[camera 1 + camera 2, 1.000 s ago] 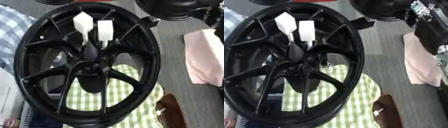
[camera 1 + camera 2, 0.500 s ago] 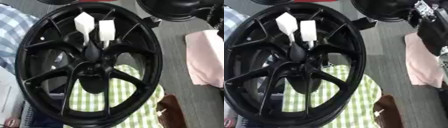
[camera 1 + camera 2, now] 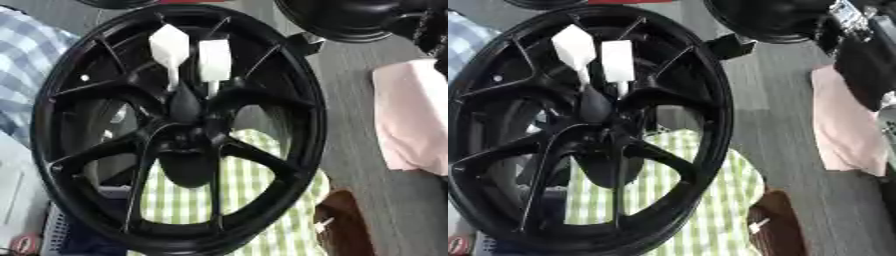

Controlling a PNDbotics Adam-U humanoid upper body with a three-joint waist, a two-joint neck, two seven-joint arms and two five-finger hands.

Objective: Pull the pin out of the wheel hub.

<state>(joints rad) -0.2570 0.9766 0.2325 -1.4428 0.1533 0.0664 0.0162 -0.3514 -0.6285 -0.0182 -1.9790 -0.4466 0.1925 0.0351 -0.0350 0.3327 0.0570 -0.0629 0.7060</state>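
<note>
A large black spoked wheel hub stands tilted and fills most of both views. Two white block-headed pins stick out side by side just above its centre: the left pin has an angled head, the right pin a rectangular one. Thin stems run from both down toward the hub's middle. A black and silver part of my right arm and hand shows at the upper right edge, well apart from the pins. My left hand does not show.
A green-and-white checked cloth lies under the hub. A pink cloth lies on the grey table to the right. Another black wheel sits at the top right. Blue checked fabric is at the left, and a brown object at the lower right.
</note>
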